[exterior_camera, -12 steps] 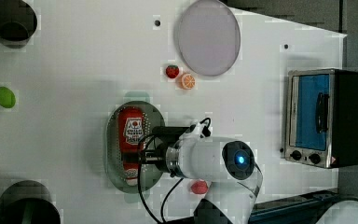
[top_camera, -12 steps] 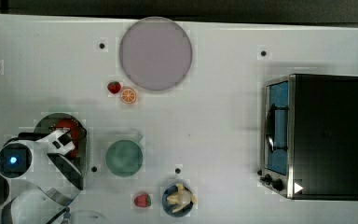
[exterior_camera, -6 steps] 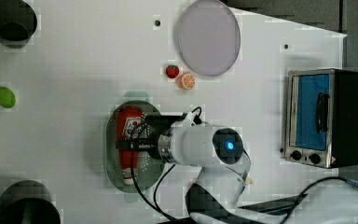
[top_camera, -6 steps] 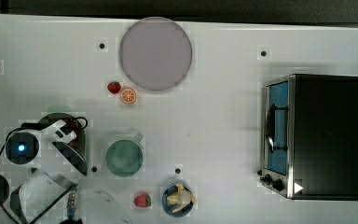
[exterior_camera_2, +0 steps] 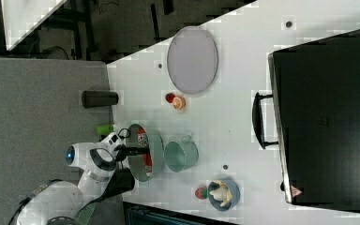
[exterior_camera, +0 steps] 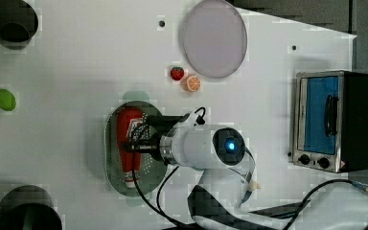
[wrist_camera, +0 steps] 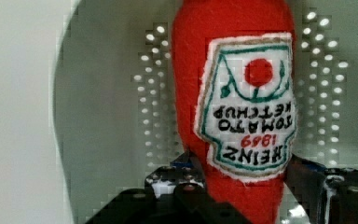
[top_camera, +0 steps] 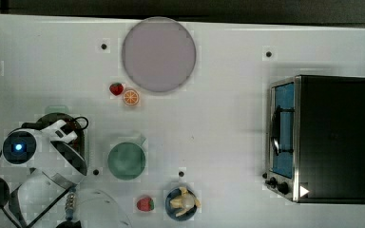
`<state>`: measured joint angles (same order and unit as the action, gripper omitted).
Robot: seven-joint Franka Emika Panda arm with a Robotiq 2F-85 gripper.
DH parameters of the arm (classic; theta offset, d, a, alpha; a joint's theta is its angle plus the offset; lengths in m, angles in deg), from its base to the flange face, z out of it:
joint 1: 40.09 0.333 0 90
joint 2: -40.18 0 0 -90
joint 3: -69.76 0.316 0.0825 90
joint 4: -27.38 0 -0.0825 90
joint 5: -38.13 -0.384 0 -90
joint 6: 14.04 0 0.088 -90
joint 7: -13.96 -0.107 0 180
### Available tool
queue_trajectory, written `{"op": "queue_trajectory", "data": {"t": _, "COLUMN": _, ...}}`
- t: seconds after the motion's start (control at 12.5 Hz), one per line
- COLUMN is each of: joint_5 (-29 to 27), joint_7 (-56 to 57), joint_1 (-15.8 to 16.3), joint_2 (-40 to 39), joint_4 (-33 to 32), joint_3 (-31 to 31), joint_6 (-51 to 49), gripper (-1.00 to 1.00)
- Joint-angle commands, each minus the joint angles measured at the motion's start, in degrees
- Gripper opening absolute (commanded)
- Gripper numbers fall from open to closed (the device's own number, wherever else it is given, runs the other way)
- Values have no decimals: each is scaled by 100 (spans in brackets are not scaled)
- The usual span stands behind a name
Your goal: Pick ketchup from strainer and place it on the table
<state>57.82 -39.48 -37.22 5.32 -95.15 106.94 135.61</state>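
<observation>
On the white table (exterior_camera: 76,72) we see the red ketchup (exterior_camera: 128,139) bottle lying lengthwise in the pale green strainer (exterior_camera: 112,158), cap at one end. Its white label reads "HEINZ 1869 TOMATO KETCHUP". The gripper (wrist_camera: 242,186) straddles the bottle, one finger (wrist_camera: 186,179) on each flank; they clamp it.

We saw that the ketchup (wrist_camera: 233,93) looked like soft, fuzzy red felt with a stitched cloth label. The strainer (wrist_camera: 116,112) seemed smooth pale plastic pierced with small holes. The table (top_camera: 218,123) was matt white, and the toaster oven (top_camera: 330,137) had shiny metal trim.
</observation>
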Motion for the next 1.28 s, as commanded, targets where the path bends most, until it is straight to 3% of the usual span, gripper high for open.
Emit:
{"op": "queue_trajectory", "data": {"t": 0.08, "joint_5": -162, "joint_7": -240, "joint_1": -11, "joint_2": 761, "joint_4": 71, "joint_3": 183, "joint_6": -533, "gripper": 13}}
{"op": "queue_trajectory", "data": {"t": 0.48, "joint_5": -1248, "joint_7": -85, "joint_1": -324, "joint_2": 2219, "joint_4": 214, "joint_3": 343, "joint_6": -1299, "gripper": 13}}
{"op": "queue_trajectory", "data": {"t": 0.96, "joint_5": -1506, "joint_7": 1569, "joint_1": -1025, "joint_2": 3047, "joint_4": 904, "joint_3": -199, "joint_6": -3283, "gripper": 13}}
{"op": "queue_trajectory", "data": {"t": 1.28, "joint_5": -1507, "joint_7": 2578, "joint_1": -1348, "joint_2": 3162, "joint_4": 1126, "joint_3": -1015, "joint_6": -3599, "gripper": 13}}
